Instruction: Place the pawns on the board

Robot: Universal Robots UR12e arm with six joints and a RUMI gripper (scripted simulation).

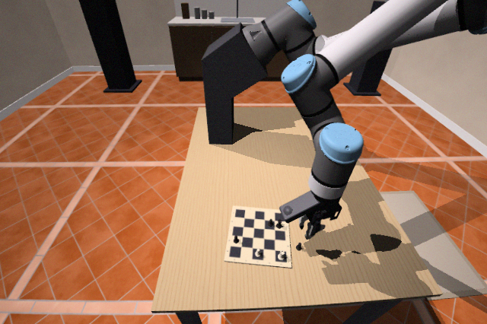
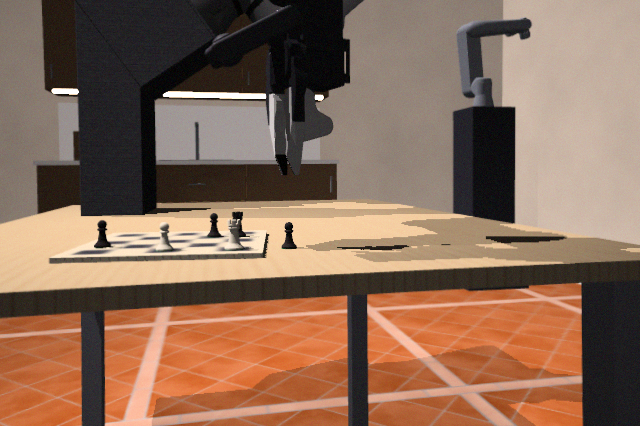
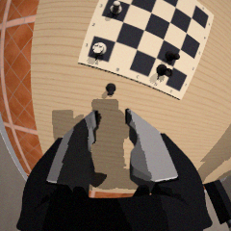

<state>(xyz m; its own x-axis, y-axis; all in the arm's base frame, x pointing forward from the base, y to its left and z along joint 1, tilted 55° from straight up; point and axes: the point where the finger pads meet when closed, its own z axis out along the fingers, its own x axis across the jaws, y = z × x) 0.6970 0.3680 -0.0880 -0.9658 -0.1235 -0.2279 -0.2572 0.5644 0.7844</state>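
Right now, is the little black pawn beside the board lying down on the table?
No, the black pawn stands upright on the table, just past the edge of the board, with the gripper hanging above it.
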